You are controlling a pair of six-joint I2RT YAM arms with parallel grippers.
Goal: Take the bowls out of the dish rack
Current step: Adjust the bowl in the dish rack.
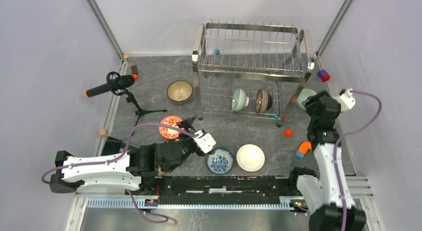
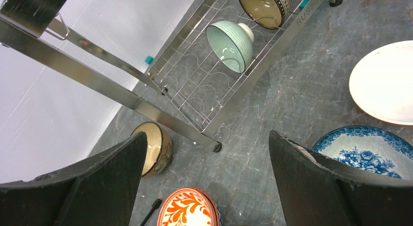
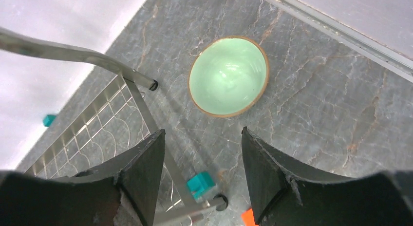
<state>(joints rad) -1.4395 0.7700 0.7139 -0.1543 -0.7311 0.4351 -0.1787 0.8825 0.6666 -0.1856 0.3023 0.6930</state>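
Two bowls stand on edge in the lower tier of the dish rack (image 1: 249,28), propped between its tines: a pale green bowl (image 2: 230,45) and a dark-rimmed bowl (image 2: 265,7). Your left pincer (image 2: 207,136) is spread, empty and facing that tier, probably for the green one. Your right pincer (image 3: 202,132), likewise released, hangs over another green bowl (image 3: 228,76) resting on the counter (image 1: 224,131), far right.

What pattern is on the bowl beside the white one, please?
Blue flowers on white; the bowl shows best in the left wrist view.
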